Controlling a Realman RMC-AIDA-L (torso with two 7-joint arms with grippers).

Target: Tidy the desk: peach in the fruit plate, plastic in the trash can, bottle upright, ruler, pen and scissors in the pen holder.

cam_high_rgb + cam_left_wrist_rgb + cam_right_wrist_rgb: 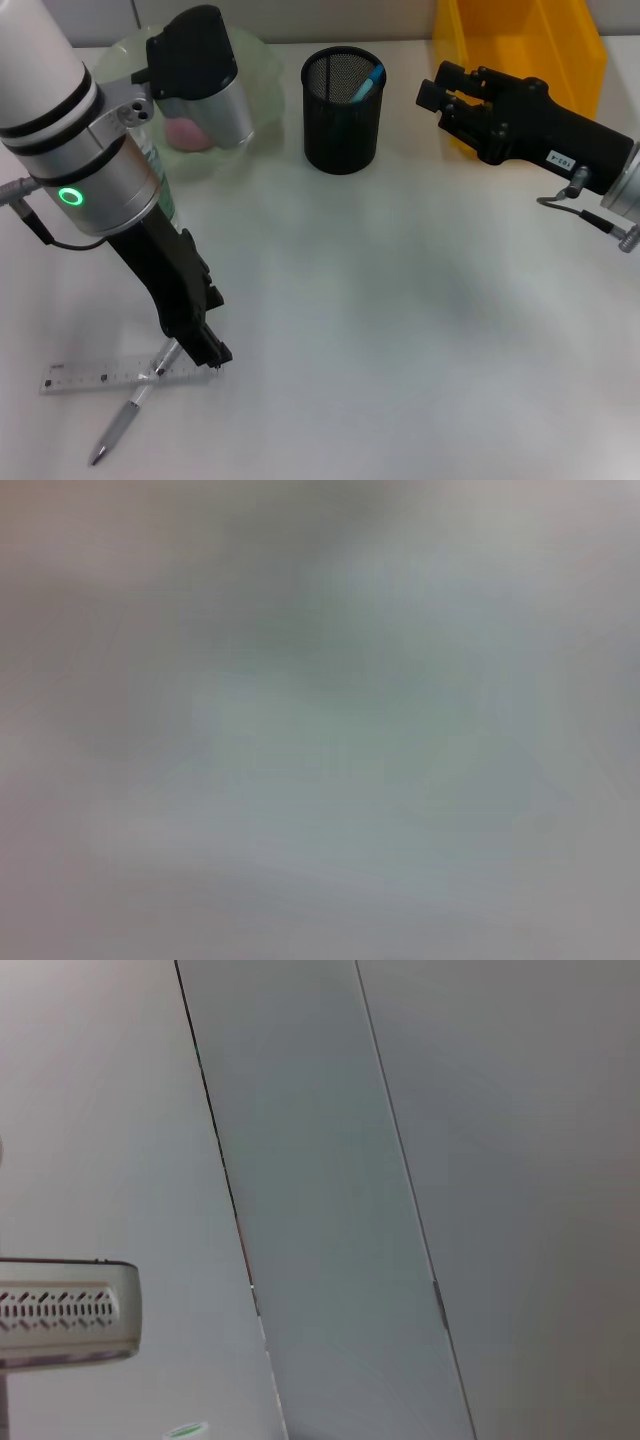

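Near the table's front-left corner: our left gripper (212, 358) is down on the ruler (95, 376) and pen (125, 420); its fingers are open.
Right gripper (432, 95): we hold it raised beside the pen holder (342, 110), state unclear.

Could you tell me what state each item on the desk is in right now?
Ruler: flat on the desk.
Pen: lying across the ruler.
Left gripper: down at the pen and ruler.
Pen holder: upright, a blue-tipped item inside.
Peach: in the fruit plate.
Right gripper: raised by the yellow bin.
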